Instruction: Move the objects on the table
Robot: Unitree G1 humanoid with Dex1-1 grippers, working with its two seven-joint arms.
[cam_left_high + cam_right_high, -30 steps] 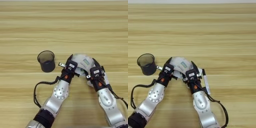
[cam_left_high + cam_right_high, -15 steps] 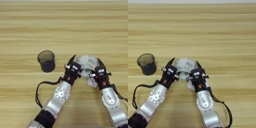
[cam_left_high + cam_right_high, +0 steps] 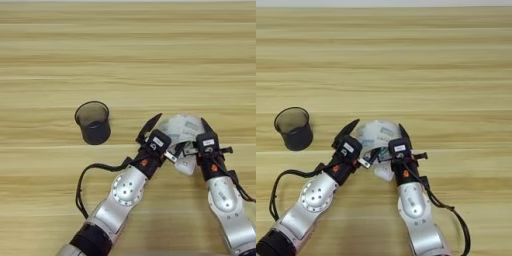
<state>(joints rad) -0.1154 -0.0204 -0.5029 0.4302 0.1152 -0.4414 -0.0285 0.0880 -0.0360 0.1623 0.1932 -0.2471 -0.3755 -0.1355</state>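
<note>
The clear tape roll (image 3: 183, 129) with its printed core is held up above the wooden table (image 3: 128, 60), right of centre near the front. My left gripper (image 3: 162, 140) sits at its left rim, open, one black finger (image 3: 150, 125) pointing up and away and the other reaching under the roll. On the roll's right rim is my right gripper (image 3: 196, 137), closed, its outer finger (image 3: 205, 125) raised. Only the right one grips the roll. The black mesh cup (image 3: 93, 122) stands upright to the left, apart from both arms. The blue stick and marker are out of view.
A small white piece (image 3: 185, 165) lies just in front of the roll, between my two wrists. A black cable (image 3: 82, 182) loops beside my left forearm. The far half of the table shows bare plank stripes.
My right gripper has closed, and my left has drawn back toward me and spread its fingers, uncovering more of the tape roll. The roll has shifted slightly right and nearer. The cup has stayed put.
</note>
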